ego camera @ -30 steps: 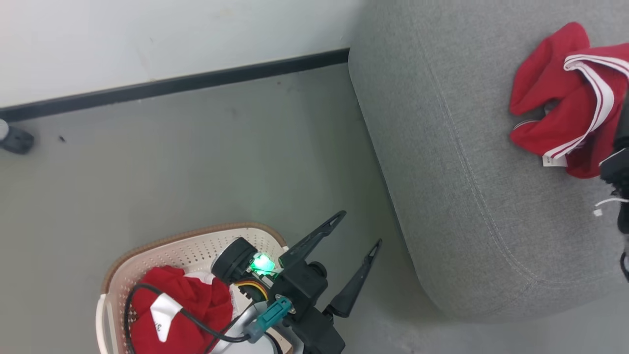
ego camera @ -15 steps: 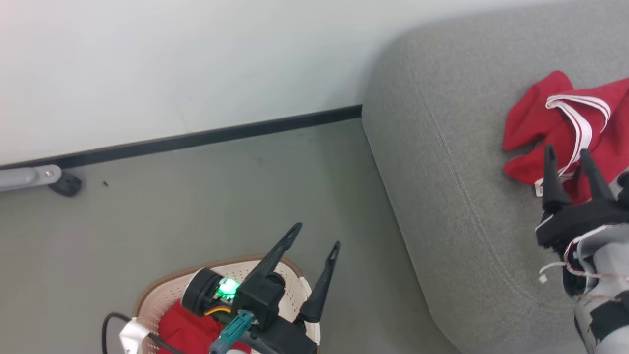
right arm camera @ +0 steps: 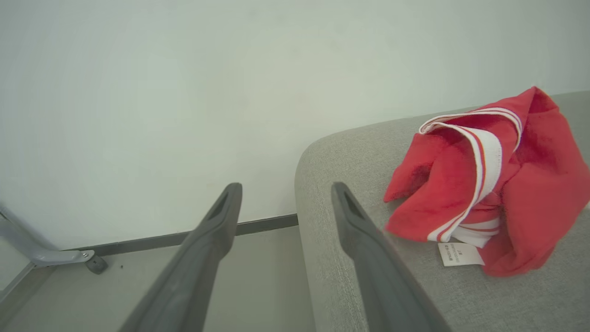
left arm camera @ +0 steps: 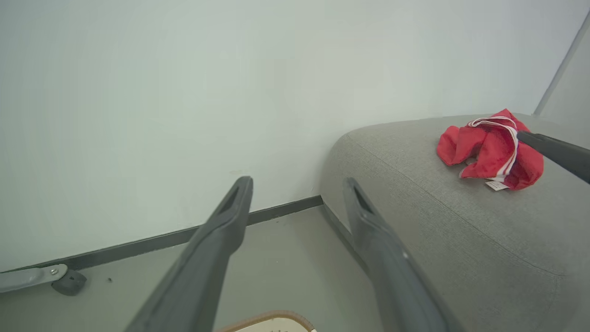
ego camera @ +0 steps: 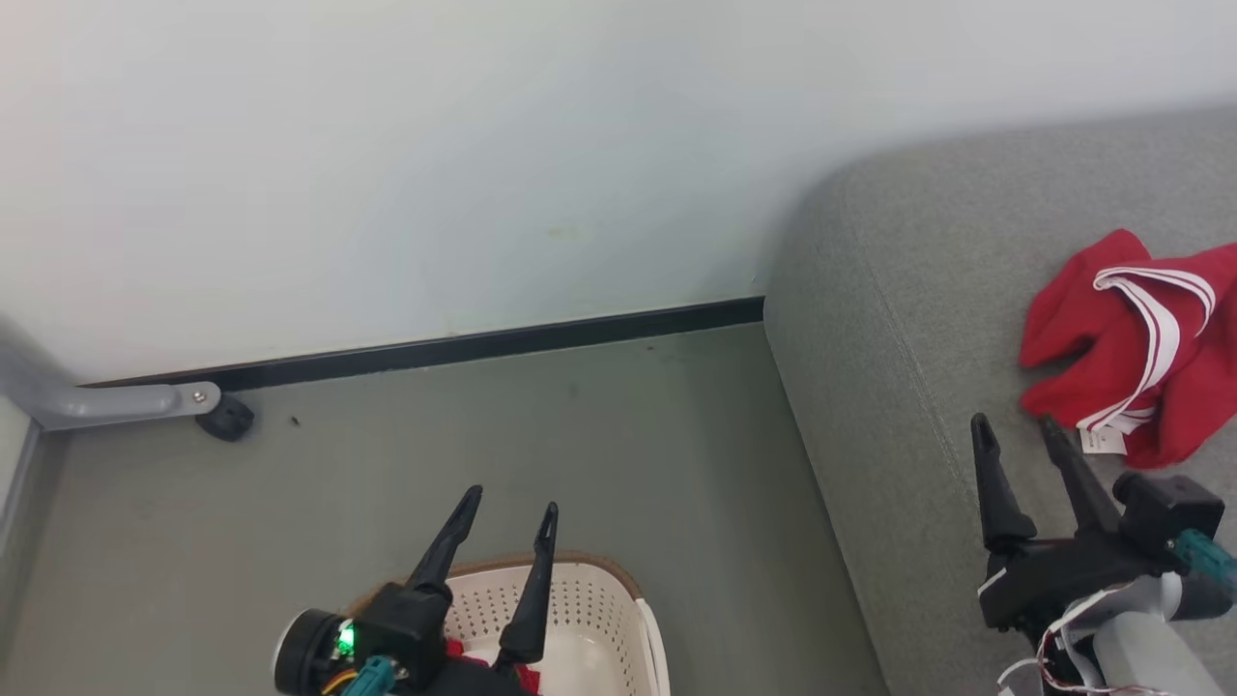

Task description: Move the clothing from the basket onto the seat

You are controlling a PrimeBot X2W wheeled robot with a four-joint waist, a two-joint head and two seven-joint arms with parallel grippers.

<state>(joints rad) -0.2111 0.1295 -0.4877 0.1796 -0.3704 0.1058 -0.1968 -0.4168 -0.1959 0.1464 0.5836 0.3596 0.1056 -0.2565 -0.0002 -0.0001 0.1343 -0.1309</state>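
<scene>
Your left gripper (ego camera: pixel 512 500) hangs over the basket (ego camera: pixel 604 594). Its two dark fingers are spread apart with nothing between them, so that claw is released and empty. The basket stands on the floor (ego camera: pixel 580 425), off the rounded left end of the seat (ego camera: pixel 899 387) and apart from it. A little red cloth (ego camera: pixel 525 677) shows inside the basket, under the gripper's body; you can't make out how much of it lies there.

Your right gripper (ego camera: pixel 1015 422) is above the seat, near its front edge and a short way in from that rounded end. Its fingers are parted too, and they grasp nothing.

A crumpled red garment (ego camera: pixel 1121 358) with white stripes lies on the seat cushion, well in from the left end. It sits just beyond the right gripper's fingertips and slightly to their right. Neither fingertip touches the cloth. A small white tag (ego camera: pixel 1102 442) lies flat on the cushion at the edge of the garment nearest the gripper.

Behind everything runs a pale wall (ego camera: pixel 483 145) with a dark baseboard (ego camera: pixel 483 343). A grey metal leg (ego camera: pixel 116 404) with a black foot rests on the floor by the baseboard, far from the seat.
</scene>
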